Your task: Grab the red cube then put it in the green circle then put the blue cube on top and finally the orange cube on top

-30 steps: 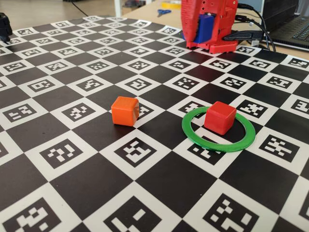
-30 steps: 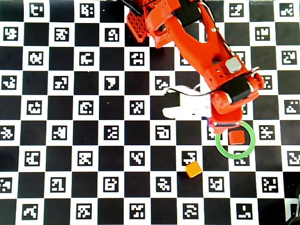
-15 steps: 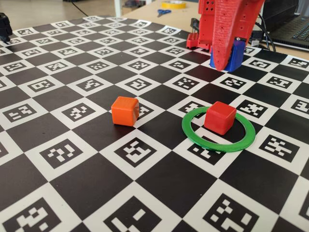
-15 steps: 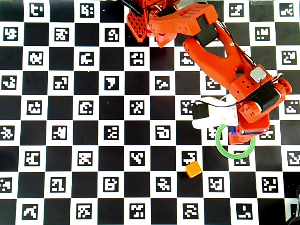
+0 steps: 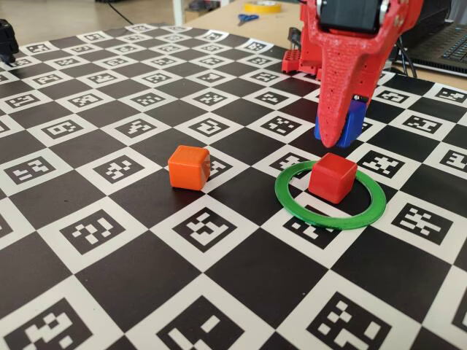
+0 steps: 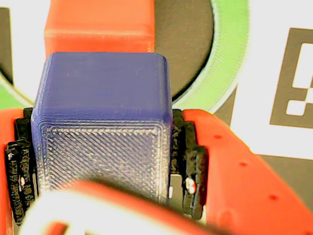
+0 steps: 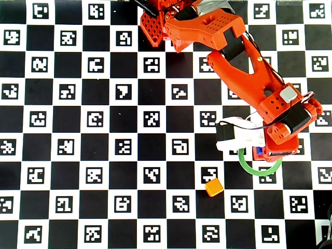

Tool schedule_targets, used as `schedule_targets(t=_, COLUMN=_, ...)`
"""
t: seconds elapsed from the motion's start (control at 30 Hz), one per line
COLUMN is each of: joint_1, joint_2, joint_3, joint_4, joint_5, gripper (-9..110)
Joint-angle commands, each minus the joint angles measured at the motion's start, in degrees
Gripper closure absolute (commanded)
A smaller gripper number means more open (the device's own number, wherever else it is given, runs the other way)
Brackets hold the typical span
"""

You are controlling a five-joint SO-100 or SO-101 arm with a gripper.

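The red cube (image 5: 333,177) sits inside the green circle (image 5: 328,221), a flat ring on the checkered mat. My red gripper (image 5: 341,135) is shut on the blue cube (image 5: 352,124), which hangs just behind and slightly above the red cube. In the wrist view the blue cube (image 6: 102,122) fills the space between the black pads (image 6: 193,161), with the red cube (image 6: 98,24) and the ring (image 6: 230,49) beyond it. From overhead, the arm covers the red cube; only a sliver of the blue cube (image 7: 257,151) and part of the ring (image 7: 248,167) show. The orange cube (image 5: 189,167) rests alone left of the ring.
The robot base (image 7: 155,26) stands at the top of the marker-printed checkered mat (image 5: 109,240). In the fixed view, cables and a laptop (image 5: 445,40) lie at the far right edge.
The gripper, still holding the blue cube, has come forward and down from the back of the mat to just behind the red cube. The red and orange cubes have not moved.
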Motion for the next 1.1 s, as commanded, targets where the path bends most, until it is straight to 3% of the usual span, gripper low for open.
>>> schedule_targets(t=0.0, joint_1=-0.53, joint_2=1.85, joint_3=-4.92, joint_4=-0.53, joint_5=0.53, gripper=102)
schedule_targets(t=1.07, joint_1=-1.05, joint_2=-1.58, joint_3=-2.46, joint_4=-4.22, joint_5=2.29, gripper=102)
